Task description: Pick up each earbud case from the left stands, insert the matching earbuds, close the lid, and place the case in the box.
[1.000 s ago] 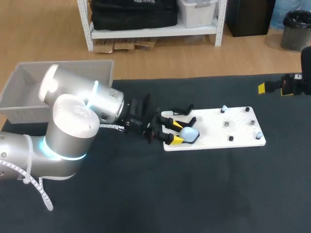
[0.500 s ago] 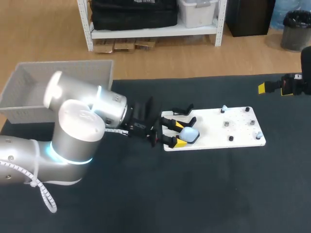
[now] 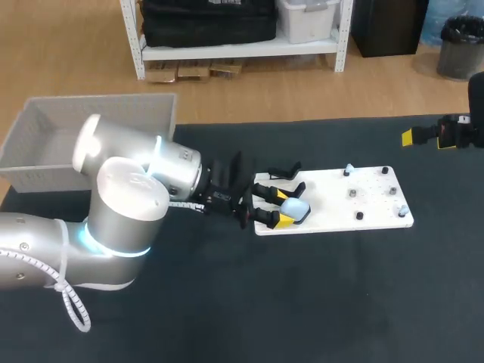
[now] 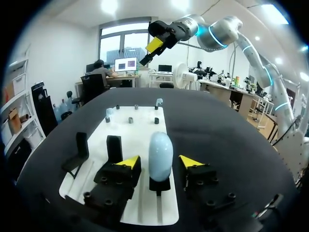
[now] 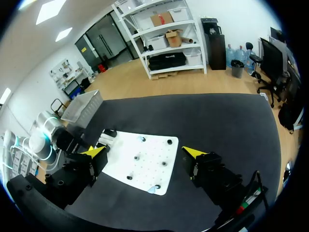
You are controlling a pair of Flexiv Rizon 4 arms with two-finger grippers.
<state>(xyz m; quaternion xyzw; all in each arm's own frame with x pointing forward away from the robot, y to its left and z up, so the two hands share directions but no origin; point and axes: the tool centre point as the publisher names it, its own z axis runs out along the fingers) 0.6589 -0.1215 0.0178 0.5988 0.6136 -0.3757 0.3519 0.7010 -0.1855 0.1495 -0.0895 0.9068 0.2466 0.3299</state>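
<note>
Left gripper [image 3: 281, 208] has edged forward, so its spread fingers now flank the pale blue earbud case [image 4: 160, 152] upright on its black stand [image 4: 159, 185] without touching; looks like the pickup step, next needs a squeeze onto the case and a straight lift.

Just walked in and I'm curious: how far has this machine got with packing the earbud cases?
Done: nothing; no case shows in the grey box. In hand: the left gripper sits open around the pale blue earbud case on its stand, not gripping it. Left: lifting it, adding earbuds, closing the lid, boxing it. The right gripper hangs open, well aside.
</note>
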